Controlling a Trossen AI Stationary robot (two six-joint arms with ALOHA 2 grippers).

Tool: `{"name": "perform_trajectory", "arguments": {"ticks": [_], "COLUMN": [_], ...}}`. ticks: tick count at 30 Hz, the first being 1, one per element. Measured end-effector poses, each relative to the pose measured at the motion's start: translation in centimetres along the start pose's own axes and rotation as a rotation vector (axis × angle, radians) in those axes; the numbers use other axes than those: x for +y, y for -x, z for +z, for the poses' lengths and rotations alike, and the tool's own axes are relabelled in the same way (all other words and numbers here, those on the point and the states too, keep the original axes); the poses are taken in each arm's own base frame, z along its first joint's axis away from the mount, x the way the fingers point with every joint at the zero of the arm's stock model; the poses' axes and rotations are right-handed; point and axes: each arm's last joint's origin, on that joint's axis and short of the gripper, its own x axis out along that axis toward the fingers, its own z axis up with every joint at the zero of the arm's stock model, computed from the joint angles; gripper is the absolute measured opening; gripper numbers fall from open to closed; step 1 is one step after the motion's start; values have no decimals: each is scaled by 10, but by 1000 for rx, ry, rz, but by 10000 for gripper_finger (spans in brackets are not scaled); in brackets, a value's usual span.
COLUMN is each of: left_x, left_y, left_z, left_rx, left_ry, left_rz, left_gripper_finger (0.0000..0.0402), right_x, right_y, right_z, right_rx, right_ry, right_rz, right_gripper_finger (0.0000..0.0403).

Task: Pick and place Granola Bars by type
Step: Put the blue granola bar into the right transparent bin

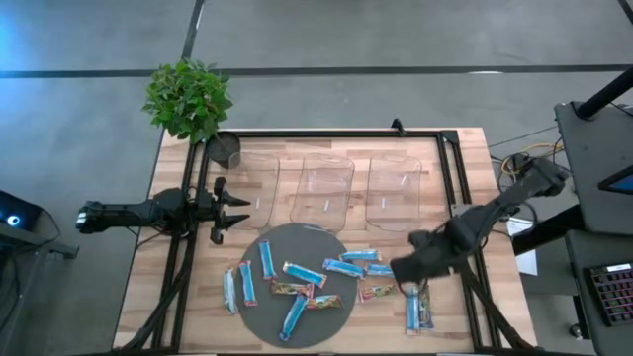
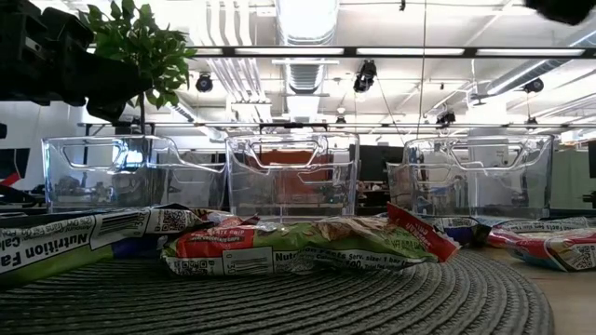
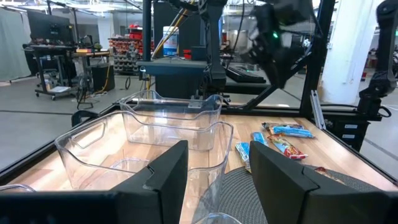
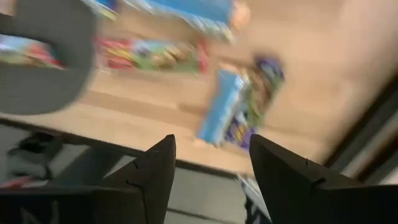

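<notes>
The bars (image 1: 302, 274) lie spread on the round grey mat (image 1: 259, 321) and on the wood just right of it, with two more (image 1: 418, 311) near the table's front right edge. The right gripper (image 1: 410, 269) hangs over these two, jaws apart and empty. The left gripper (image 1: 233, 209) waits at the table's left, near the three clear bins (image 1: 326, 188), jaws also apart and holding nothing.

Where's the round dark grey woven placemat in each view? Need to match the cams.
High view: placemat at bottom centre, under most granola bars.
Low view: fills the foreground.
Left wrist view: low in the picture, just past the left gripper.
Right wrist view: blurred grey patch, upper left.
Shared landmark: clear plastic bins, absent from the right wrist view.
</notes>
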Motion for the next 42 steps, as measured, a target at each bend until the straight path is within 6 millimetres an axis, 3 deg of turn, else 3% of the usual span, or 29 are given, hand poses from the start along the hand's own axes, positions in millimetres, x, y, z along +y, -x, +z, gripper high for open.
{"name": "perform_trajectory", "arguments": {"ticks": [9, 22, 27, 36, 42], "left_x": [0, 0, 0, 0, 0], "left_y": [0, 0, 0, 0, 0], "left_z": [0, 0, 0, 0, 0], "left_rx": [0, 0, 0, -2, -2], "left_ry": [0, 0, 0, 0, 0], "left_rz": [0, 0, 0, 1, 0], "left_gripper_finger": [155, 155, 155, 155, 155], "right_x": [-3, -2, -13, -25, -32], "right_y": [-56, -121, -133, -151, -153], "right_z": [-33, -30, -28, -25, -23], "right_rx": [25, -121, -136, -54, -65], "right_ry": [-108, -100, -125, -72, -30], "right_rz": [-83, -276, -335, -239, -249], "right_gripper_finger": [196, 196, 196, 196, 195]}}
